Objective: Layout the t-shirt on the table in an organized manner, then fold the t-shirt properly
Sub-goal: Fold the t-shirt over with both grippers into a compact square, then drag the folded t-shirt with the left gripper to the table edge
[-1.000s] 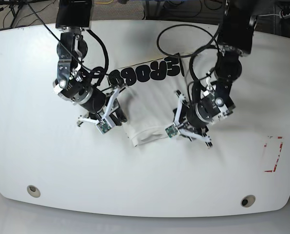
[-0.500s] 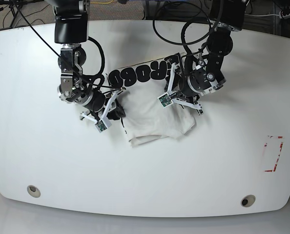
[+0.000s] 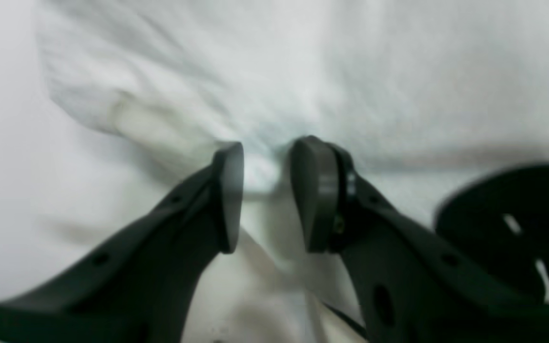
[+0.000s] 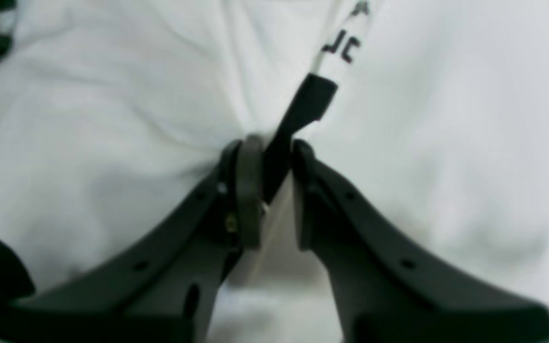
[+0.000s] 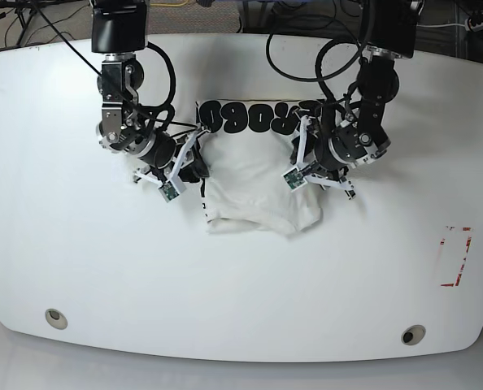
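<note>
Both pincers — t-shirt (image 5: 258, 183) pinched

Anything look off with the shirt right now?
Yes. The t-shirt is bunched between both grippers, its lower edge rumpled and folded under instead of flat on the table. The black lettering reads upside down in the base view.

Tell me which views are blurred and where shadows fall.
Left wrist view: soft all over, the tool and t-shirt smeared. Right wrist view: also soft, the small lettering barely legible. Base view: sharp, even light, faint shadows beside the arms on the table.
</note>
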Available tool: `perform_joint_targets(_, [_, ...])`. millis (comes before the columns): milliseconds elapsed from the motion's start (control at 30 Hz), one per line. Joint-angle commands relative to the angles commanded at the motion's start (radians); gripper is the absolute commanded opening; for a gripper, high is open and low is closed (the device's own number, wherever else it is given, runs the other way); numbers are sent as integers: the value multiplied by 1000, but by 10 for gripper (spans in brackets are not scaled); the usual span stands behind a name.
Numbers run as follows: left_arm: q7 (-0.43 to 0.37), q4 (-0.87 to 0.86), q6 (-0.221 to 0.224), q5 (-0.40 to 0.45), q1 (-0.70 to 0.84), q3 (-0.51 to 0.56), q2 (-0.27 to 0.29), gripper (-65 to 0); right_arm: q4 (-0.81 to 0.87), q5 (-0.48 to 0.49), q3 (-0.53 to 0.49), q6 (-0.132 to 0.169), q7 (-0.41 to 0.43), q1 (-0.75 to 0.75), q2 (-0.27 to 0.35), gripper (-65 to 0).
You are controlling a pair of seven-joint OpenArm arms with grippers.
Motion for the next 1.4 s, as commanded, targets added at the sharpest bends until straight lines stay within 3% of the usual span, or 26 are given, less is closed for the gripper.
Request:
perform_joint_targets(100, [46,78,0,0,-28,3,11,-454,89,0,48,0,-57,-11,0,-547])
perform_joint_targets(267, [52,92,0,3,-54,-3,81,-454,206,3,121,0,-146,-14,0,-547])
perform_joint_targets(333, [38,89,31,5,-66,-3,104,-454,250,3,155,0,-173,-18,0,-547])
perform_joint_targets(400, [-14,75,107,5,-58,5,140,-451,282,3,184,0,-186,-28,0,-547])
perform_joint_targets(433, [-25,72,120,5,-54,5,147,-449,288,3,189,0,-187,-28,0,-547])
perform_joint_targets(467, [-55,64,168,5,-43,9,169,-432,299,3,198,0,-187,-32,0,-547])
perform_joint_targets(500, [-81,60,216,6,-32,23,186,-396,313,3,207,0,-189,-35,0,-545])
perform_joint_targets(533, [-89,57,234,6,-28,29,190,-379,319,3,210,0,-189,-37,0,-545])
perform_joint_targets(567, [-115,44,295,6,-15,48,201,-315,325,3,221,0,-190,-43,0,-545])
perform_joint_targets(633, [-137,34,366,6,-5,69,204,-265,325,3,232,0,-190,-46,0,-545])
perform_joint_targets(667, [-153,26,423,6,6,87,206,-247,327,3,238,0,-190,-46,0,-545])
perform_joint_targets(767, [-193,-6,553,5,32,153,204,-261,328,3,242,0,-190,-51,0,-545])
perform_joint_targets(833, [-224,-41,595,5,46,189,204,-265,324,3,244,0,-190,-52,0,-547])
perform_joint_targets(1000, [-295,-170,647,6,64,229,199,-267,327,3,244,0,-190,-68,-2,-547])
perform_joint_targets(1167, [-359,-338,656,6,60,196,190,-267,325,5,244,0,-190,-69,-3,-547])
perform_joint_targets(1400, [-404,-480,654,-2,26,180,84,-267,327,5,244,0,-190,-71,-3,-547])
